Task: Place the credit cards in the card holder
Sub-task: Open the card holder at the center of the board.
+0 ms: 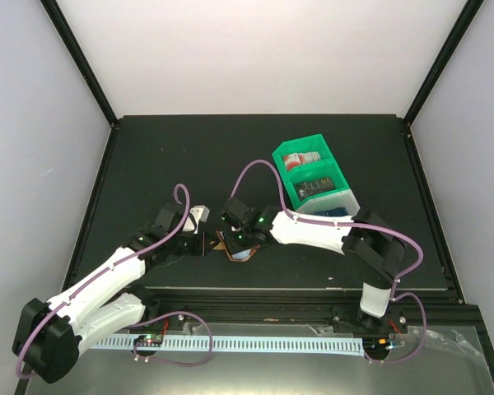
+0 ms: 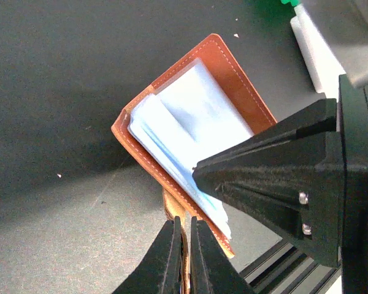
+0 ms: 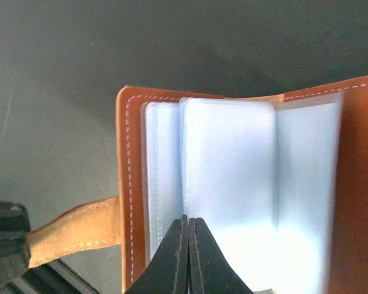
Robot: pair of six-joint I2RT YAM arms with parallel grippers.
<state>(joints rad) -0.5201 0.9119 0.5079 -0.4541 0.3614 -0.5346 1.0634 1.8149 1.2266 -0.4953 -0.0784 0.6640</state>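
Observation:
The brown leather card holder lies open on the black mat between my two grippers. In the left wrist view its clear sleeves fan upward. My left gripper is shut on the holder's snap tab. My right gripper is shut on the edge of one clear sleeve and holds it apart from the others. No card shows in either gripper. Red-and-white credit cards and dark credit cards sit in the green tray.
The green-and-white divided tray stands just behind and right of the right arm. The mat's front edge and a metal rail run close below the holder. Light grey walls border the mat on the left and right.

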